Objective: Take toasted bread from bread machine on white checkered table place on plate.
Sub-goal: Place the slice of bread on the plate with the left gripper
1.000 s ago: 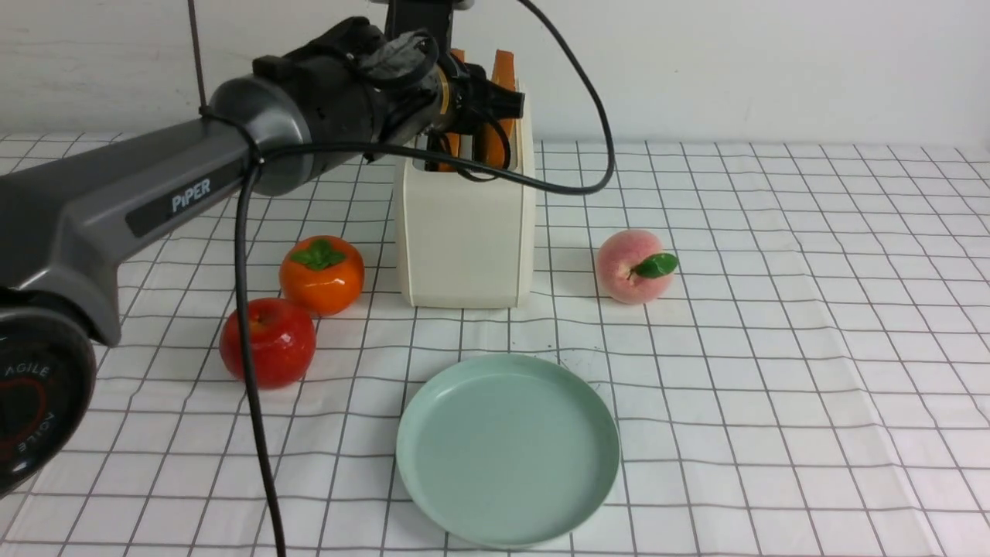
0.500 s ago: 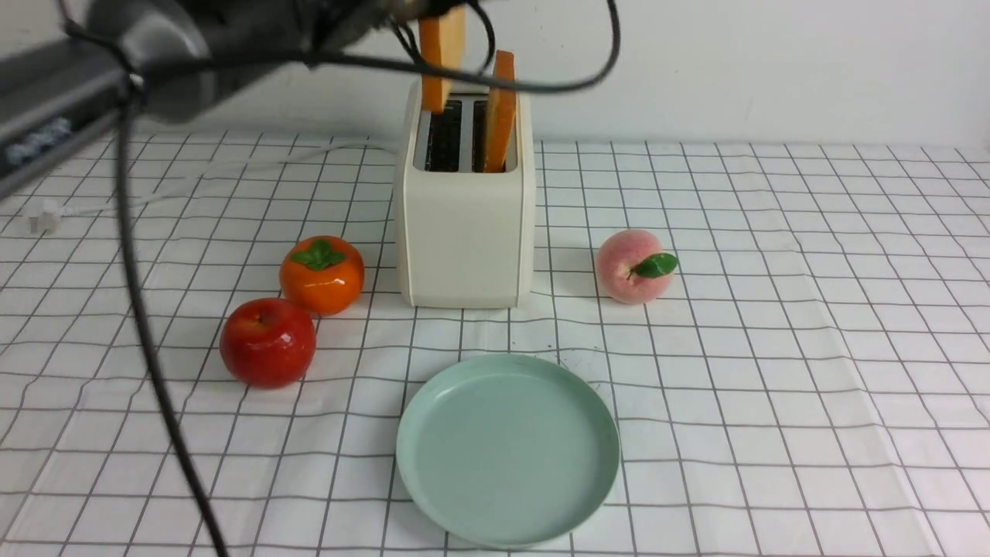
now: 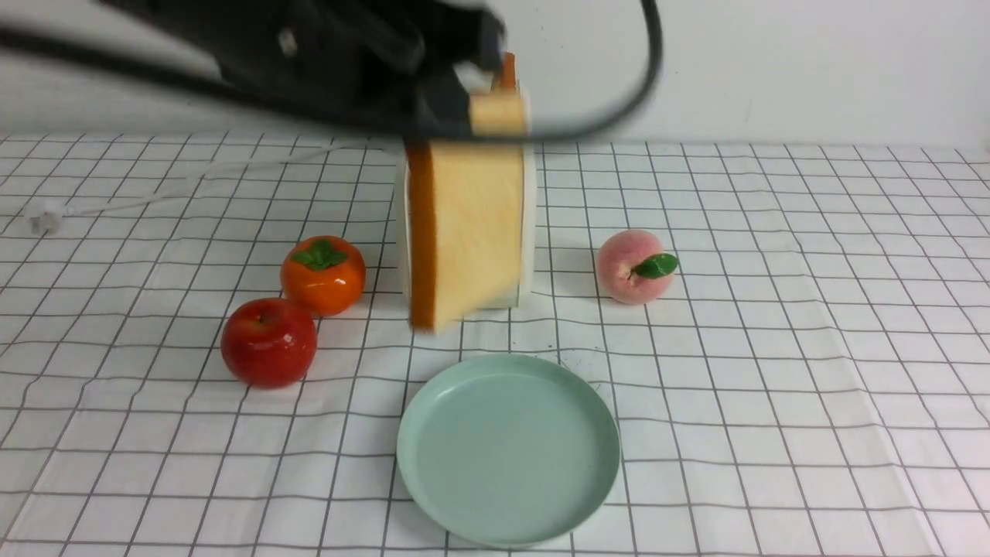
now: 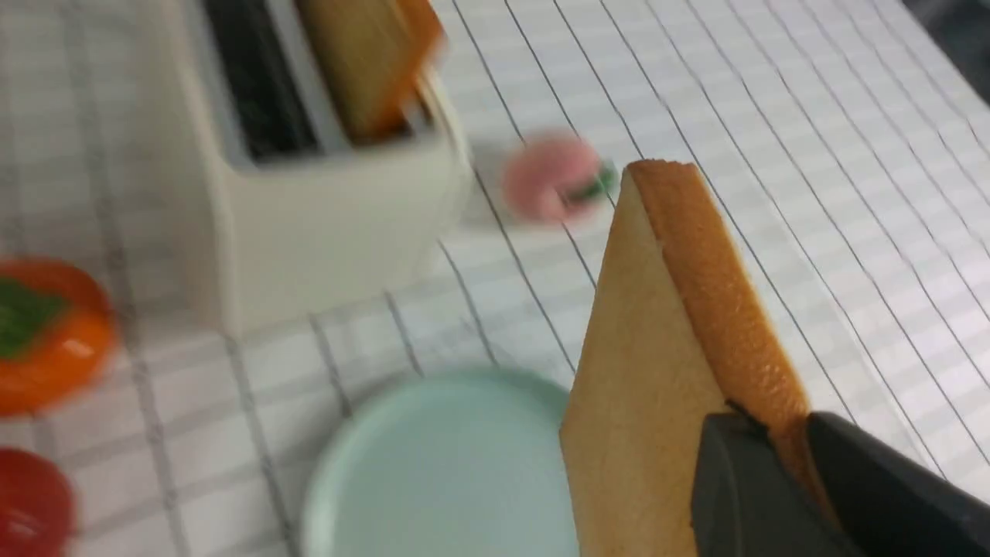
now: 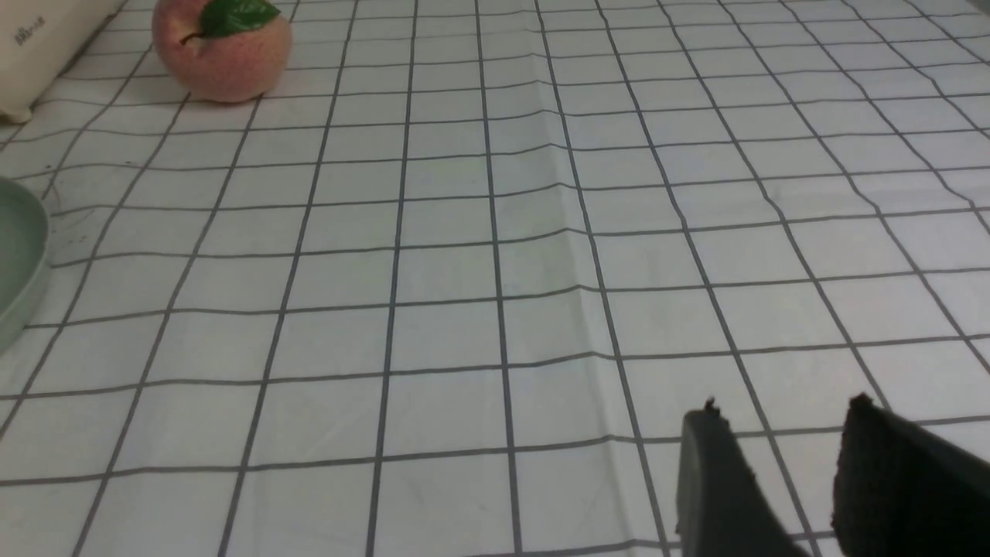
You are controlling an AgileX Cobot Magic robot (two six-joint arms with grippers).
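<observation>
The left pincer (image 4: 773, 441) is clamped narrow on the crust edge of one slice of toasted bread (image 3: 472, 224), gripping it near an upper corner so that the slice hangs upright in the air. From the front it hangs above the tabletop (image 3: 773, 348) just beyond the far rim of the plate (image 3: 506, 449), not yet over the plate's middle.

To do this step well, I judge the arm should carry the slice toward the plate's centre, tip it from upright toward flat, and go low before letting go. Dropped on edge, it could topple over the rim.

Beyond the plate stands the bread machine (image 4: 325, 209), with the second slice (image 4: 371, 62) leaning in one slot.

The front view blurs the grip and hides most of the bread machine behind the slice. The left wrist view shows the bite on the crust and the other slot empty. Only the right wrist view shows the right pincer (image 5: 781, 418), parted and holding nothing, above bare tabletop well to the plate's right.
</observation>
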